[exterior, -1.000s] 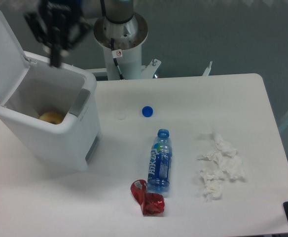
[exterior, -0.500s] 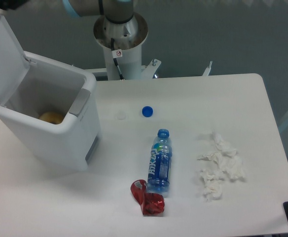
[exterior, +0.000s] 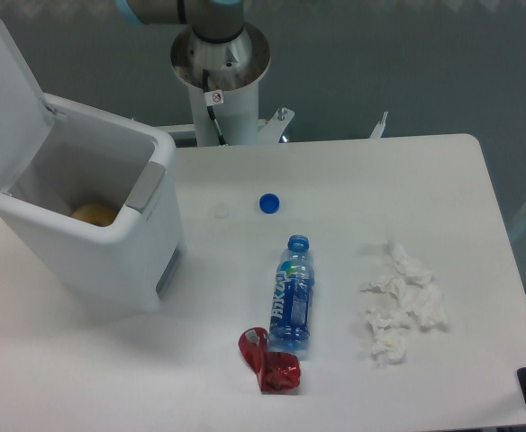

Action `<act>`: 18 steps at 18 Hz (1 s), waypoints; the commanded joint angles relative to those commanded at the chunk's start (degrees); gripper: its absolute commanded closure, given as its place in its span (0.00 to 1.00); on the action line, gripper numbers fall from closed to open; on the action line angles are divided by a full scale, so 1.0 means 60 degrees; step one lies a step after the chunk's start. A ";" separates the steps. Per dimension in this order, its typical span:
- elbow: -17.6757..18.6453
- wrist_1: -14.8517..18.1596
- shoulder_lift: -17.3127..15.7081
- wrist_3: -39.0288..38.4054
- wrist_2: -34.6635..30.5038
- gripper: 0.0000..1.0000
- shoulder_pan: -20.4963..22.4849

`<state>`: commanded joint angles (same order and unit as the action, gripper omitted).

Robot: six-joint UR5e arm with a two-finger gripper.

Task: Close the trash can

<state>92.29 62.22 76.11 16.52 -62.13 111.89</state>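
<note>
The trash can (exterior: 110,256) is a big white boxy bin at the left of the table. Its hinged lid (exterior: 6,103) stands up and leans back to the left, leaving the top open. A grey push tab (exterior: 146,184) sits on its right rim. Inside, a yellowish round object (exterior: 94,214) lies at the bottom. My gripper is out of the picture; only the arm's base column (exterior: 220,72) and a bit of the arm at the top edge show.
On the table lie a blue bottle cap (exterior: 268,203), a blue-labelled plastic bottle (exterior: 292,293), a crumpled red wrapper (exterior: 270,362) and crumpled white tissue (exterior: 403,304). A faint clear ring (exterior: 220,211) is near the cap.
The gripper was above the bin's back rim, moved left past the lid's top corner, and has left the view. The lid and table objects have not moved.
</note>
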 joint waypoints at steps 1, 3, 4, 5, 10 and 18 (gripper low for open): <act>0.0000 0.0146 0.0000 0.0029 -0.0117 0.93 -0.0044; 0.0000 0.0279 0.0000 0.0088 -0.0351 0.93 -0.0088; 0.0000 0.0294 0.0000 0.0088 -0.0497 0.93 -0.0103; 0.0000 0.0366 0.0000 0.0088 -0.0629 0.93 -0.0103; 0.0073 0.0470 0.0000 0.0073 -0.1333 0.93 -0.0103; 0.0088 0.0631 -0.0234 -0.0044 -0.1977 0.93 -0.0059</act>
<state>92.81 66.00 74.71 16.26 -73.99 111.53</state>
